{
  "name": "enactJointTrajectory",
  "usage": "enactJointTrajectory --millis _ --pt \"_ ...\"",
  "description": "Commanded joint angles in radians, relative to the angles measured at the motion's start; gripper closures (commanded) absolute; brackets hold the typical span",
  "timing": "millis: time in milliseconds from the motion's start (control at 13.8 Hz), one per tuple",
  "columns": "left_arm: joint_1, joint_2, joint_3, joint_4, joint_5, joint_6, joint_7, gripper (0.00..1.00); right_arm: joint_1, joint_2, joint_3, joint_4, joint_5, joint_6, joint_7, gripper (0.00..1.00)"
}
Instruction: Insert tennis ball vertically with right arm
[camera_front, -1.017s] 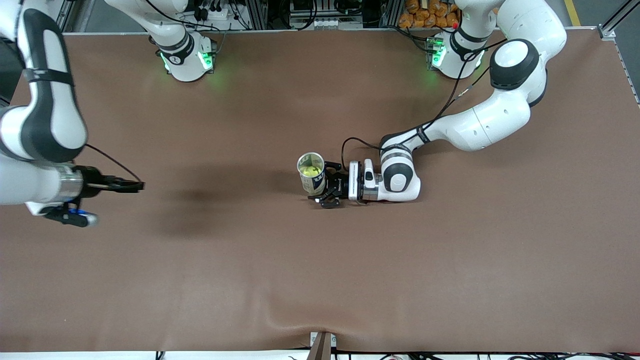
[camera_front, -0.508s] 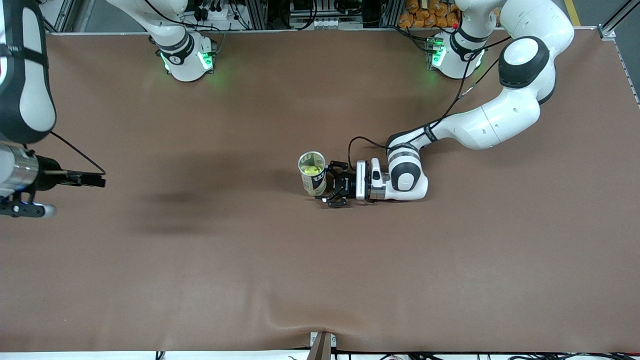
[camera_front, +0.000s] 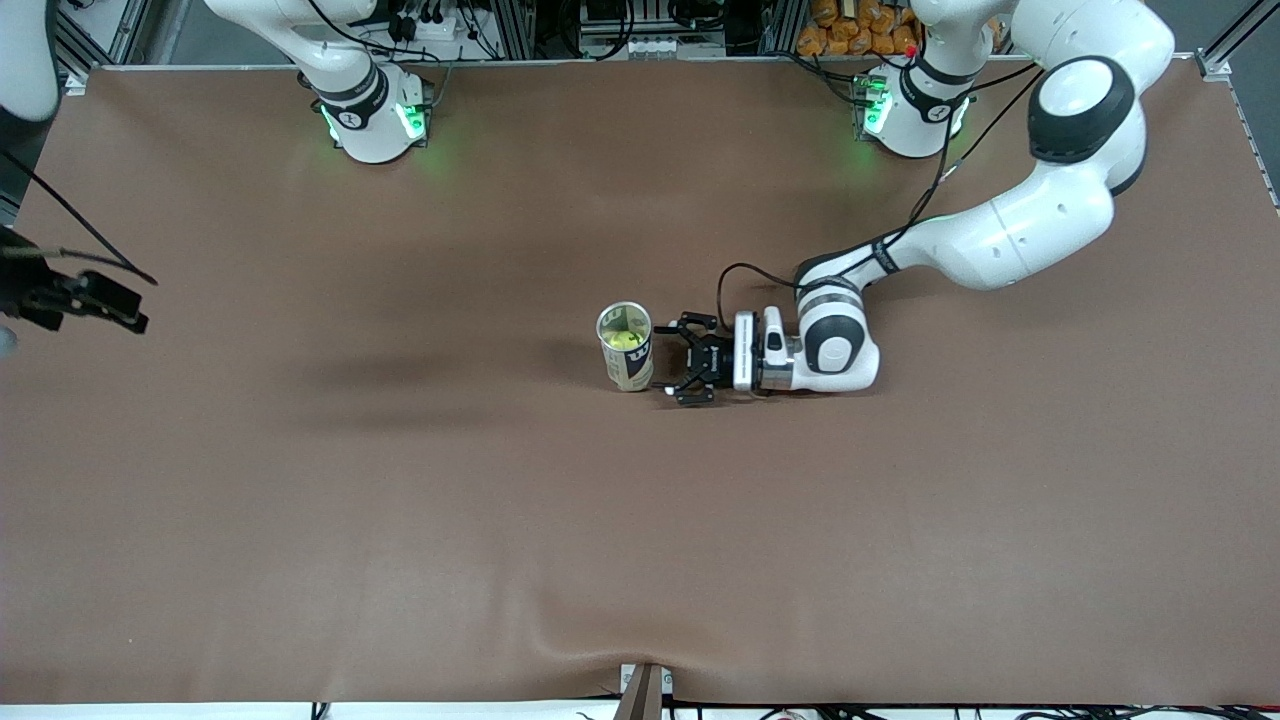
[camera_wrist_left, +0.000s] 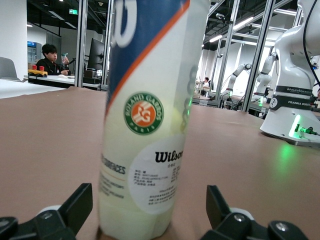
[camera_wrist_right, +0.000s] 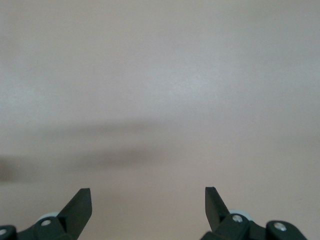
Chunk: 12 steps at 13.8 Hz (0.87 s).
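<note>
A clear tube can with a Wilson label stands upright mid-table, its top uncovered. The yellow-green tennis ball lies inside it. My left gripper sits low at the table, beside the can toward the left arm's end, open and a little apart from it. In the left wrist view the can fills the middle, just ahead of my left gripper. My right gripper hangs over the right arm's end of the table. In the right wrist view my right gripper is open and holds nothing.
A brown mat covers the table, with a small wrinkle at its edge nearest the front camera. Both arm bases stand along the edge farthest from the front camera. A black cable loops by the left wrist.
My left gripper has drawn back from the can toward the left arm's end. The right arm has swung away toward its end of the table, nearly out of the front view. The can has stayed put.
</note>
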Motion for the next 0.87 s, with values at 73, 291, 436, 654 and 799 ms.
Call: enactJointTrajectory --millis 73,291,436,654,799 --pt "0.066 -0.201 0.024 -0.125 -0.017 -0.019 -0.053 0.00 0.031 -0.059 -0.014 0.004 0.016 -0.097 0.038 0.00" --pt "0.086 -0.327 0.055 -0.168 0.010 -0.030 -0.154 0.00 0.020 -0.061 -0.057 0.044 0.113 -0.228 0.040 0.00" --pt "0.123 -0.339 0.058 -0.164 0.122 -0.036 -0.263 0.00 0.021 -0.061 -0.063 0.047 0.096 -0.231 0.035 0.00" --pt "0.200 -0.390 0.056 -0.128 0.404 -0.108 -0.526 0.00 0.030 -0.056 -0.054 0.088 0.023 -0.265 0.050 0.00" --pt "0.252 -0.390 0.056 -0.049 0.595 -0.217 -0.698 0.00 0.024 -0.056 -0.036 0.110 0.015 -0.276 0.090 0.00"
